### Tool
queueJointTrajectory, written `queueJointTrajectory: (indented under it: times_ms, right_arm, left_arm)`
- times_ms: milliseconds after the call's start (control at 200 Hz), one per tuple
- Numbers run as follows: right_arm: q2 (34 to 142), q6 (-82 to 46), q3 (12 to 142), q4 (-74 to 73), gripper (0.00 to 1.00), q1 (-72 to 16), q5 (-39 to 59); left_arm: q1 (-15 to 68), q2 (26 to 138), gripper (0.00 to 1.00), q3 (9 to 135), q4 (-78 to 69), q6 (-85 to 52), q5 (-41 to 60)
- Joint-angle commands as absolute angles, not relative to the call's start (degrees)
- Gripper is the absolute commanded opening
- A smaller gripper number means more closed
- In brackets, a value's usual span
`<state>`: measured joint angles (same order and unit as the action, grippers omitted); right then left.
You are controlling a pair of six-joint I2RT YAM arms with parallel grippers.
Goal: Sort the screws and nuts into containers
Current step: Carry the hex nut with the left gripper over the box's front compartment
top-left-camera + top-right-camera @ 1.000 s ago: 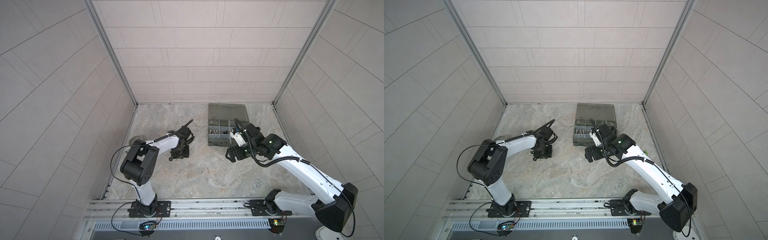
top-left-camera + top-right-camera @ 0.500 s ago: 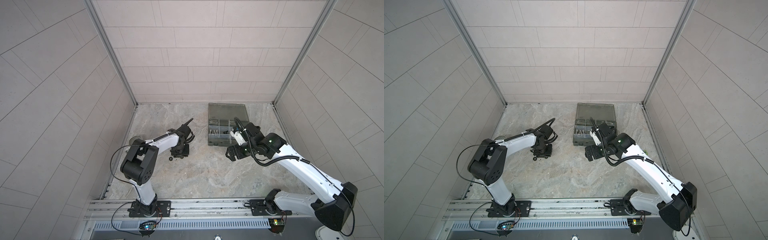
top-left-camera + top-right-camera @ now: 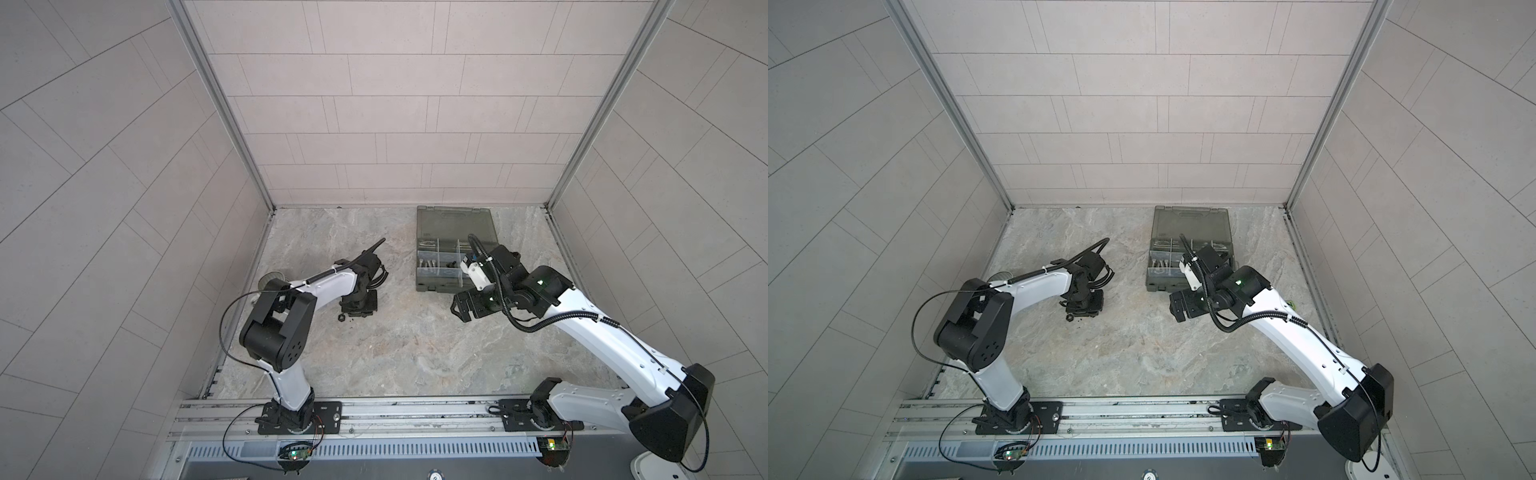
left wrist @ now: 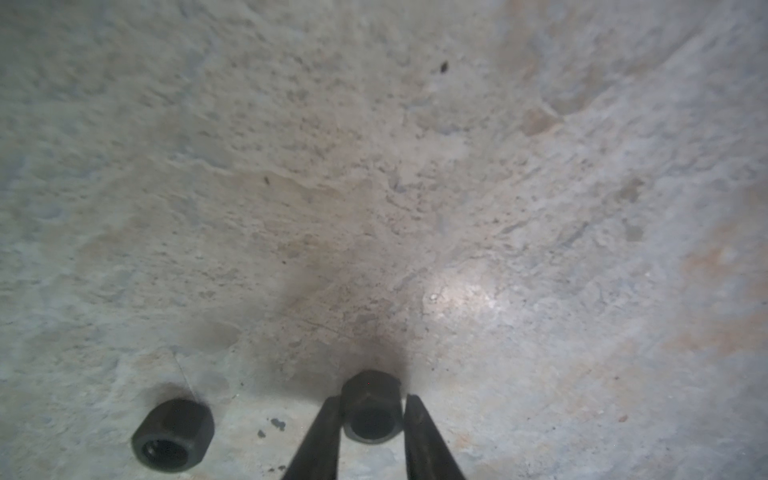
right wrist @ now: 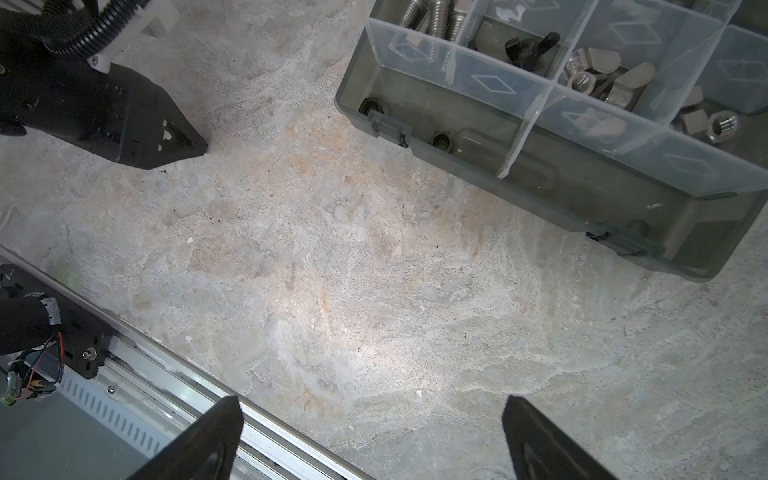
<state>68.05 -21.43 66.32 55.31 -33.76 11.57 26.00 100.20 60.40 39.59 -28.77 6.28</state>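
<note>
In the left wrist view a black hex nut [image 4: 371, 409] lies on the stone tabletop between my left gripper's [image 4: 372, 398] two dark fingers, which press against its sides. A second black hex nut [image 4: 172, 434] sits loose beside it. Both top views show the left gripper [image 3: 358, 309] [image 3: 1084, 309] down at the table with a loose nut [image 3: 340, 318] by it. My right gripper [image 5: 370, 400] [image 3: 461, 309] hovers open and empty in front of the grey organizer box [image 5: 540, 183] [image 3: 440, 286]. Its compartments hold silver screws [image 5: 436, 16], a black wing nut [image 5: 530, 45] and silver nuts [image 5: 598, 79].
The box's lid [image 3: 455, 222] lies open toward the back wall. A ribbed mug [image 3: 270, 278] stands at the left wall behind the left arm. The metal rail [image 3: 374, 415] runs along the table's front edge. Tiled walls enclose three sides.
The left gripper's fingers have closed in around the black hex nut. The right arm has stayed almost where it was.
</note>
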Motion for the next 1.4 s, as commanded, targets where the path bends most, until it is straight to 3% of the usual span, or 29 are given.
queueJointTrajectory:
  times_ms: [0,435,906,1296,1396]
  right_arm:
    - [66.93,-21.27,67.02,57.12,0.99,-34.02,10.88]
    - [63.32,-21.51,64.92,57.45,0.99,-32.79,9.36]
    - [56.72,-22.15,61.86,60.2,0.99,-27.67,8.01]
    - [55.66,-20.88,61.05,60.73,0.99,-22.26,8.54]
    - [55.85,-20.57,61.3,60.91,0.99,-21.89,8.66]
  left_arm:
    - [25.66,100.94,0.21,60.7,39.81,-29.19,6.36]
    - [28.76,104.35,0.21,79.23,48.47,-27.4,7.03]
    - [37.85,126.38,0.21,115.06,57.77,-25.41,9.82]
    - [40.24,132.03,0.22,121.2,58.04,-25.66,13.1]
    - [40.25,132.78,0.28,121.78,57.96,-25.58,13.66]
